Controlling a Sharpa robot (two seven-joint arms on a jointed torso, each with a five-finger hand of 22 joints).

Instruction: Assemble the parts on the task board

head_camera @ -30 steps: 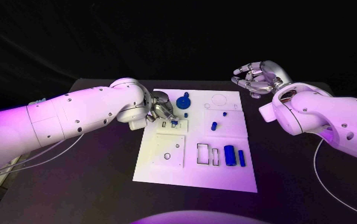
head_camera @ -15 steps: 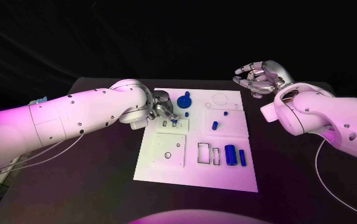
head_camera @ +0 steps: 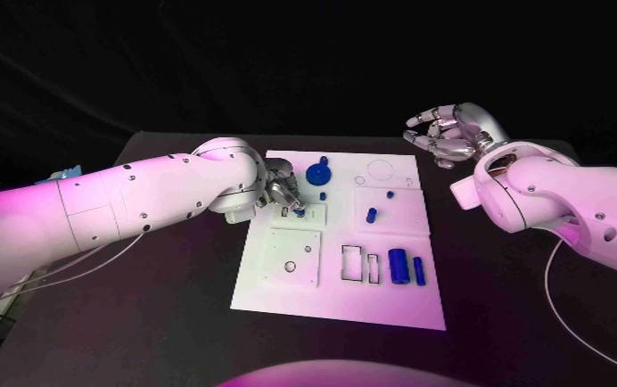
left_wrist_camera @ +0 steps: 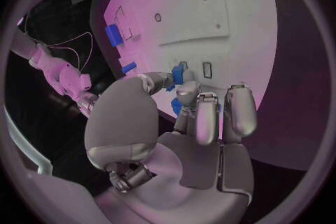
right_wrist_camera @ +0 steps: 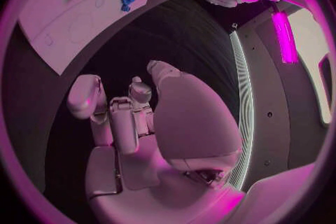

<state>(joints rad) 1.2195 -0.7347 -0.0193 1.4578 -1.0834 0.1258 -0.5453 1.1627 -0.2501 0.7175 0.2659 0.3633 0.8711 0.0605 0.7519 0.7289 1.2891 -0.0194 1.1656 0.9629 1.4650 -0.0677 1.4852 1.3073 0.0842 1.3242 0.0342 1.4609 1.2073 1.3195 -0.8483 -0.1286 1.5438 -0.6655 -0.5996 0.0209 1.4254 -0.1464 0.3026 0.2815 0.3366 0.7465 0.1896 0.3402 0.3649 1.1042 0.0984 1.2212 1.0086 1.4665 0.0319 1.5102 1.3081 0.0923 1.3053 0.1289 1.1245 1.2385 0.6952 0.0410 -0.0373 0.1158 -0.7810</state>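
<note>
Head view is showing the left hand [head_camera: 283, 193] reaching over the far-left part of the white task board [head_camera: 386, 307], its fingertips pressing together on a small blue part [head_camera: 299, 212] right at a slot in the board's raised left panel. From the left wrist view, the left hand's fingers [left_wrist_camera: 203, 117] are curling forward and its thumb is closing in from the side, so the small blue part [left_wrist_camera: 178, 74] is sitting pinched between them, just beside two narrow dark slots. Just beyond the left hand's fingertips, a round blue disc part [head_camera: 316, 176] is lying on the board, with a tiny blue peg [head_camera: 323, 196] next to it. Farther from that hand, toward the board's middle, another short blue peg [head_camera: 370, 217] is standing, and near the board's front edge a thick blue cylinder [head_camera: 398, 267] and a thinner blue bar [head_camera: 418, 272] are lying side by side, next to two rectangular outlines. The right hand [head_camera: 444, 135] is hovering well apart from the board, off its far right corner, with fingers curled loosely inward and apart, holding nothing; the right wrist view is showing the right hand [right_wrist_camera: 133, 117] the same way, above the dark table [right_wrist_camera: 182, 28], with the board's corner away beyond its fingertips.
</note>
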